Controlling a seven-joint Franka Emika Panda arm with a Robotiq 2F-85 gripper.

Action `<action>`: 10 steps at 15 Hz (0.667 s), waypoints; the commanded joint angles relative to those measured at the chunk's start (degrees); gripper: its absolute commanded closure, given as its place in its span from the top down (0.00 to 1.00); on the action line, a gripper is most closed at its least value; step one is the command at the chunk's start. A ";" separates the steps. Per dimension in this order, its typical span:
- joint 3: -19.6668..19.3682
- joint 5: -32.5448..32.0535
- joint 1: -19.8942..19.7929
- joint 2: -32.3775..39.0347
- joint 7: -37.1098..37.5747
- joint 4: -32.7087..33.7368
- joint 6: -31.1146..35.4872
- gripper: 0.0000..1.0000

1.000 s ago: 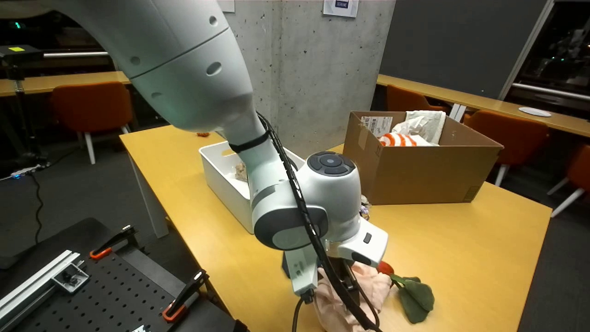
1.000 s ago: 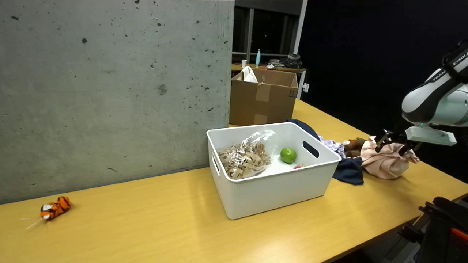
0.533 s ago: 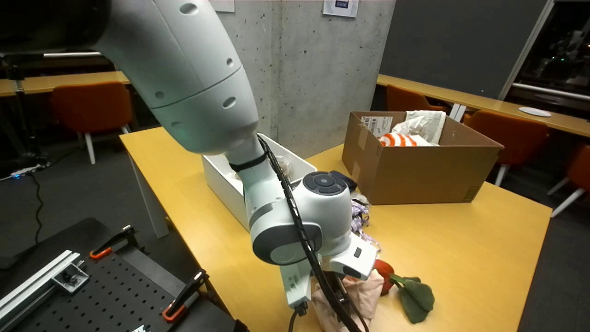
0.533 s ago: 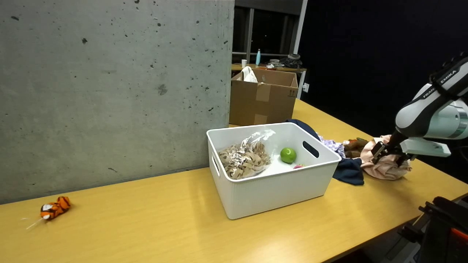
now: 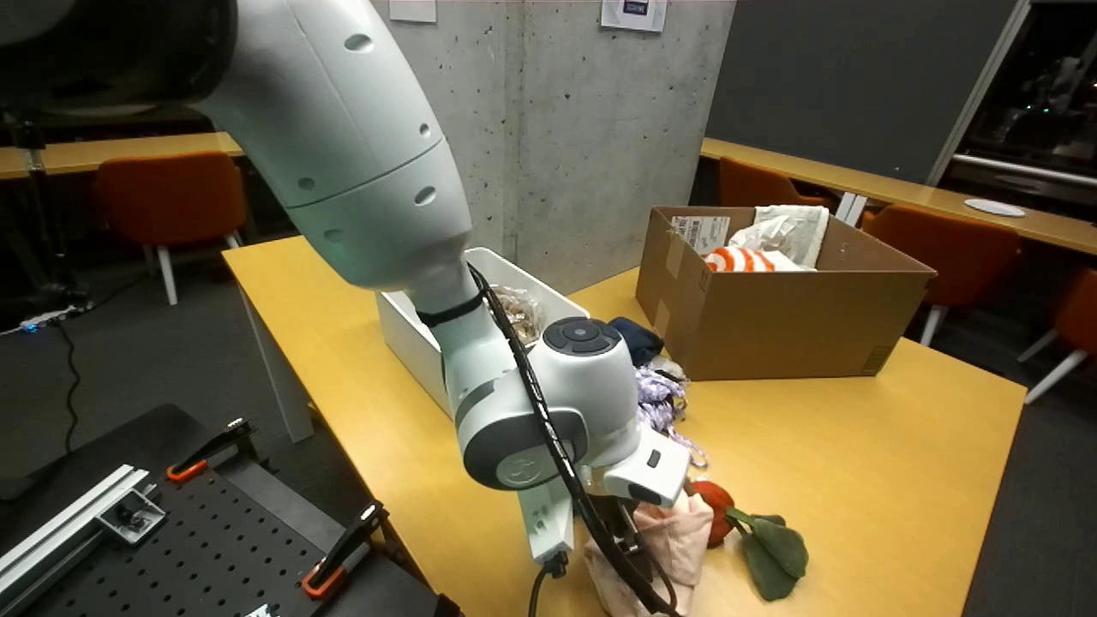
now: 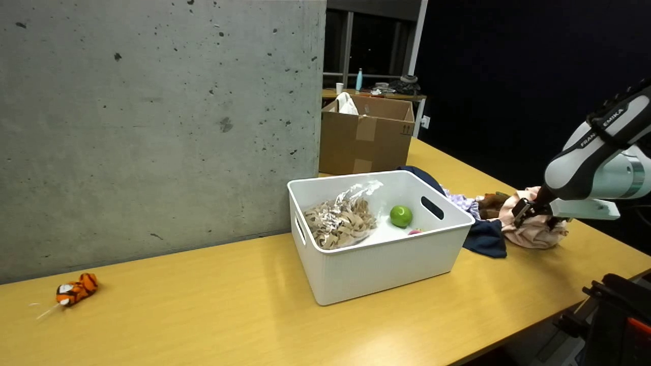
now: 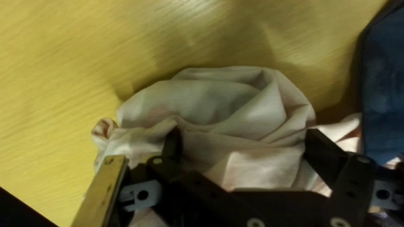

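Although the black two-fingered gripper (image 7: 246, 148) stands with jaws wide apart, gripping nothing, over the crumpled pale-pink cloth (image 7: 221, 105) at the wrist view's centre, contact is hard to tell. Dark-blue fabric (image 7: 383, 91) is cut off at right; lower centre in an exterior view, the white robot arm (image 5: 420, 231) partly hides the cloth.

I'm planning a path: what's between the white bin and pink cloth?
In an exterior view, a navy cloth lies between the white bin and the pink cloth; lavender fabric and a brown item show behind it.
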 commanded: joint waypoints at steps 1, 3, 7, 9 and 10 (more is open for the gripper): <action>-2.81 -2.92 2.58 -6.68 -0.05 -6.69 1.23 1.00; -5.09 -4.47 4.30 -8.98 0.23 -8.66 1.07 1.00; -9.27 -6.84 7.25 -10.18 1.32 -8.72 1.24 1.00; -9.71 -7.20 7.55 -9.43 1.58 -7.17 1.09 1.00; -9.67 -7.21 7.53 -8.88 1.72 -6.42 1.29 1.00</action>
